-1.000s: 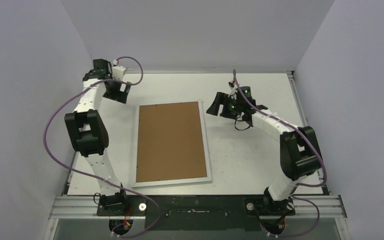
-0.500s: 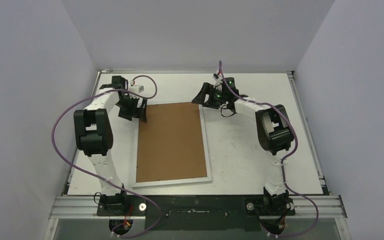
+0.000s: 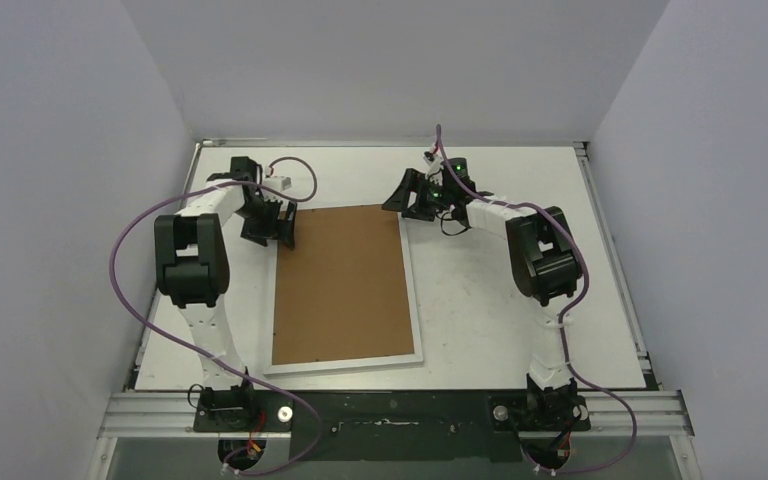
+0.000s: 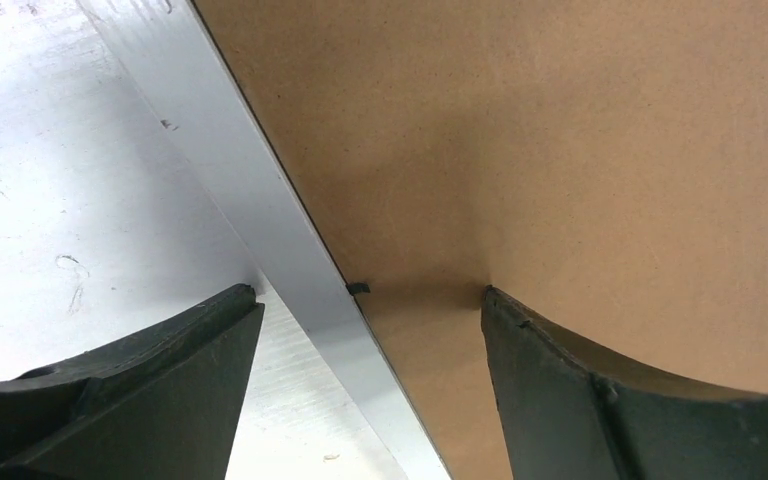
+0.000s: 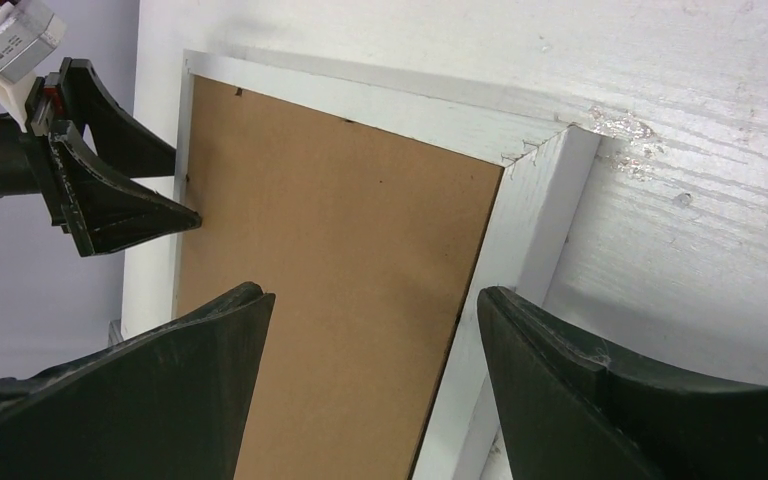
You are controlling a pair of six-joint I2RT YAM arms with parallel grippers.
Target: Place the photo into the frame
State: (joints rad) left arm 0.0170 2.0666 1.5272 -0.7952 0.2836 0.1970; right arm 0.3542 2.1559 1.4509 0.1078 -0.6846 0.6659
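The frame [image 3: 340, 285] lies face down in the middle of the table, brown board up, thin white rim around it. My left gripper [image 3: 282, 228] is open at its far left corner. In the left wrist view the gripper [image 4: 368, 295] straddles the white rim [image 4: 260, 190], with one finger over the table and the other touching the board beside a small black tab [image 4: 358, 288]. My right gripper [image 3: 400, 200] is open at the far right corner. In its own view the gripper [image 5: 372, 293] spans the rim [image 5: 535, 230]. The photo is out of view.
White walls enclose the table [image 3: 500, 300] on three sides. The left gripper's fingers [image 5: 130, 205] show at the frame's opposite edge in the right wrist view. Purple cables loop off both arms. The arm bases sit on a rail [image 3: 390, 412] at the near edge.
Both arms have swung inward to the frame's far corners, the left from the back left of the table and the right from the right side. Both sets of jaws have narrowed slightly.
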